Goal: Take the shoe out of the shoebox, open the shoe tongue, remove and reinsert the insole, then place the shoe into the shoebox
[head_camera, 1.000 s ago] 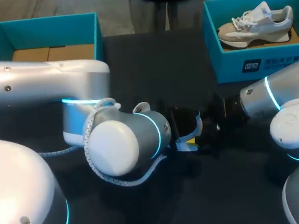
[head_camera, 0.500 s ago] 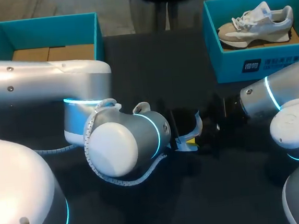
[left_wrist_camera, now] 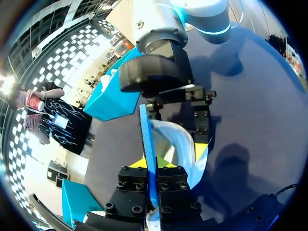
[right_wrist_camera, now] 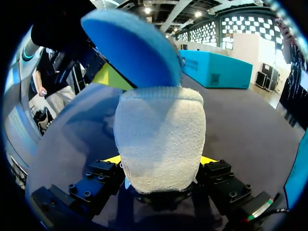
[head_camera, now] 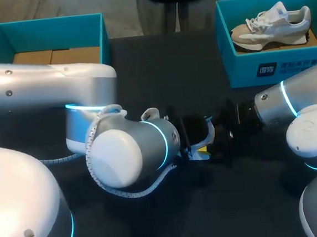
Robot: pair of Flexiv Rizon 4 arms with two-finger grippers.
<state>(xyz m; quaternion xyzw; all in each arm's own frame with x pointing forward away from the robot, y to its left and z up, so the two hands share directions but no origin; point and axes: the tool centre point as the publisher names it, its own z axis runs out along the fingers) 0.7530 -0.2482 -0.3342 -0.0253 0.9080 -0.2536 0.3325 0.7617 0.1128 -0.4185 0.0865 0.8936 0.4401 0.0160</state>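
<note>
Left arm a touch farther toward own side.

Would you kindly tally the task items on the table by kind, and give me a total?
Shoeboxes: 2 (left shoebox, right shoebox)
Shoes: 2
Insole: 1
Total: 5

Head view: even, moderate light from above; dark bench swallows detail at mid-frame, deepest shadow there; soft sheen on the white left arm at left of frame; focus crisp. Wrist views: heavy fisheye bending toward the black rim; bright ceiling lamps flare near the edges; soft-edged shadows on the bench; shoe towelling sharp close to the lens.
</note>
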